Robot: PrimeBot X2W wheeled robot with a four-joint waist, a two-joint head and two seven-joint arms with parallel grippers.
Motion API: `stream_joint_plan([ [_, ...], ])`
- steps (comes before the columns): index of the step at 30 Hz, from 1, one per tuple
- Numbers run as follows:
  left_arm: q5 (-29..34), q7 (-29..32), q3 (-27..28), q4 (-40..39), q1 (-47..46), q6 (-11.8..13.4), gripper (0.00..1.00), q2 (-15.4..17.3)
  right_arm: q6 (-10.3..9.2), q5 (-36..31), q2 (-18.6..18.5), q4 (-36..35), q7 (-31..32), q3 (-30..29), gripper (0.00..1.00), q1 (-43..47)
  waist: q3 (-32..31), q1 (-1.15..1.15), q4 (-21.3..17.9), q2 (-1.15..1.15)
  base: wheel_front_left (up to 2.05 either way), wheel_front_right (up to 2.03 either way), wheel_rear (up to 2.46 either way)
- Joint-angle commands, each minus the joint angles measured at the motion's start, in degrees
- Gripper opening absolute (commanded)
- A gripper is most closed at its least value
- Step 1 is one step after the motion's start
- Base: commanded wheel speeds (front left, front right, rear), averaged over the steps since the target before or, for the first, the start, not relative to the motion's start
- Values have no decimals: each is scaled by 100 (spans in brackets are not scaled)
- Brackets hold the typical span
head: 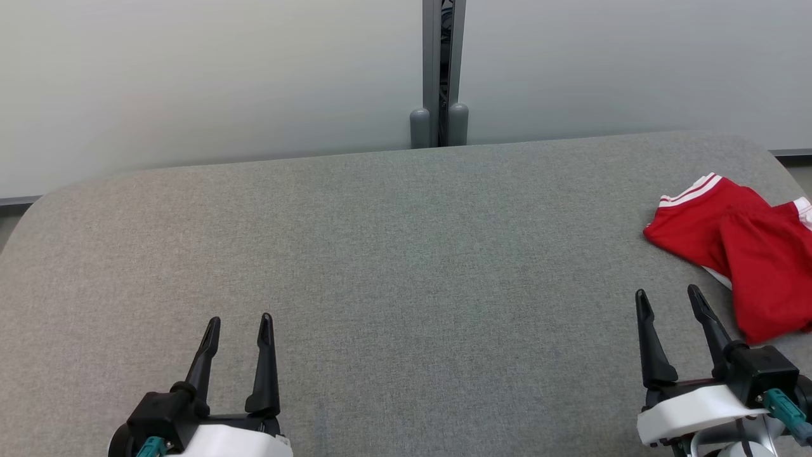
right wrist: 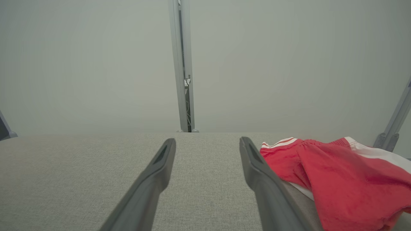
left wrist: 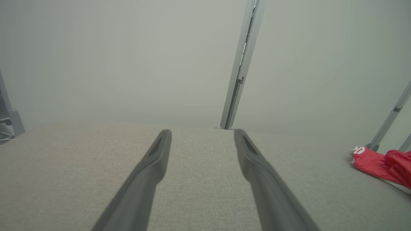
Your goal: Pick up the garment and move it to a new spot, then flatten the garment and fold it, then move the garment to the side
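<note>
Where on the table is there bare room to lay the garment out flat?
The grey table is bare from its left edge across the middle, between the left hand and the post at the back. It is crowded at the far right, where the red garment lies crumpled beside the right hand.

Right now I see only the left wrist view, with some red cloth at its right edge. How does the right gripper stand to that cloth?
Observer: In the head view the right gripper is just beside the red garment, with a strip of grey table between them.
Operator: Does it hold anything?
Observer: No. In the right wrist view its jaws stand open with bare table between them.
Operator: Is the garment flat?
Observer: No. It lies crumpled, one part lapped over another, with white stripes along an edge.
</note>
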Motion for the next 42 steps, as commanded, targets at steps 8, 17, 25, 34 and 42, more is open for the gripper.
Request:
stream_joint_plan([
  [8, -143, -5, 114, -201, 58, -130, 100, 24, 3, 57, -15, 32, -27, 2, 100, 54, 10, 0, 4, 0, 0, 0, 0],
  [17, -253, -5, 181, -158, 81, -185, 100, 24, 3, 88, -15, 73, -28, 11, 100, 31, 23, 0, 9, 0, 0, 0, 0],
  [25, -289, -5, 205, -87, 76, -208, 100, 25, 3, 117, -15, 113, -28, 37, 100, 23, 28, 0, 5, 0, 0, 0, 0],
  [34, -380, 1, 165, -2, 77, -195, 0, -9, 0, 104, 13, 165, 13, 46, 0, 43, 34, 0, 2, 0, 0, 0, 0],
  [42, -884, 75, 171, 153, 151, -230, 0, -18, 0, 671, 64, 350, 242, -51, 0, 124, 33, 0, 8, 0, 0, 0, 0],
])
